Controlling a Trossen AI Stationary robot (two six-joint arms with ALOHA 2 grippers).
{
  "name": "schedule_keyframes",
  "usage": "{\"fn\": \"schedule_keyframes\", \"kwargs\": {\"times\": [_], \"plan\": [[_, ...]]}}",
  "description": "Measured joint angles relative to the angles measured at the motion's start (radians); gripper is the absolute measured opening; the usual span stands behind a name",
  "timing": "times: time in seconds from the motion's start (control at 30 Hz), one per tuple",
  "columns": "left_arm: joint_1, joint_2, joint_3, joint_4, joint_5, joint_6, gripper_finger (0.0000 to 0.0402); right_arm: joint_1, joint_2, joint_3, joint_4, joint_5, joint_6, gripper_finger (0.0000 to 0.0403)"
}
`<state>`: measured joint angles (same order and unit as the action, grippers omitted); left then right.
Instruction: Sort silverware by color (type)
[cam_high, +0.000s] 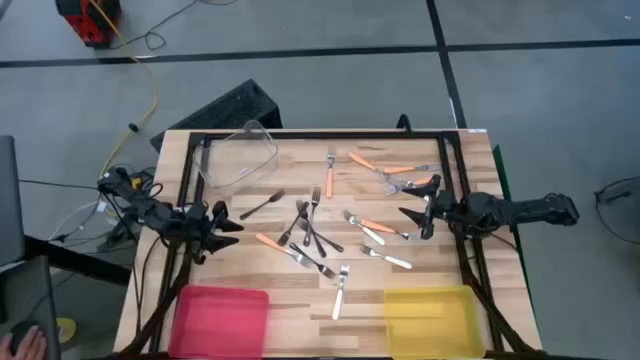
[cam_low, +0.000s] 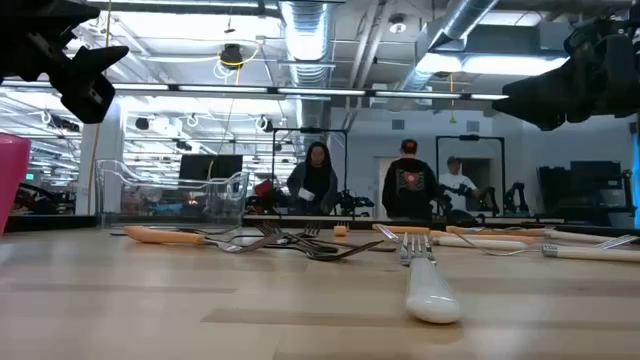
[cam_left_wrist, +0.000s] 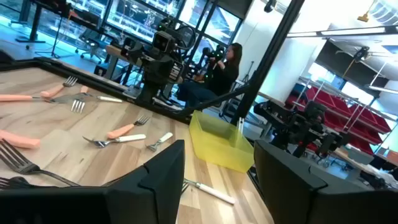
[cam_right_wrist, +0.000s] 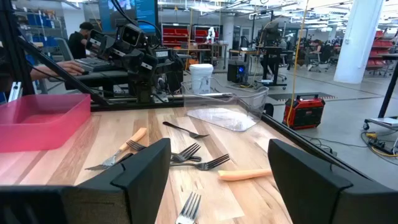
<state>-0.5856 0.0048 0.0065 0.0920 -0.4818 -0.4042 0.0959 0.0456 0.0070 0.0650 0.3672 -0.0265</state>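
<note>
Three plastic bins are set on the wooden table (cam_high: 300, 310): a pink one (cam_high: 222, 312), a yellow one (cam_high: 430, 310) and a clear one (cam_high: 238, 155). None holds a fork yet. The slim forks (cam_high: 318, 232) are scattered across the table's middle and right: roughly six orange-handled, about four dark ones crossed in a cluster, and some five pale or silver ones; the exact count cannot be settled. The left gripper (cam_high: 225, 232) and the right gripper (cam_high: 412, 217) are held partly open at the jaws, empty, at opposite table edges. A lone fork is best taken first, gripped mid-handle, so that the tangled dark cluster is not dragged along.
</note>
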Motion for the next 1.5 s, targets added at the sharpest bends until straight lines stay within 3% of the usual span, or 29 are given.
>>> {"fn": "schedule_keyframes", "kwargs": {"times": [1.5], "plan": [[0.0,0.0,0.0,0.0,-0.003,0.001,0.0178,-0.002,0.0,0.0,0.001,0.0,-0.031,0.0297]]}}
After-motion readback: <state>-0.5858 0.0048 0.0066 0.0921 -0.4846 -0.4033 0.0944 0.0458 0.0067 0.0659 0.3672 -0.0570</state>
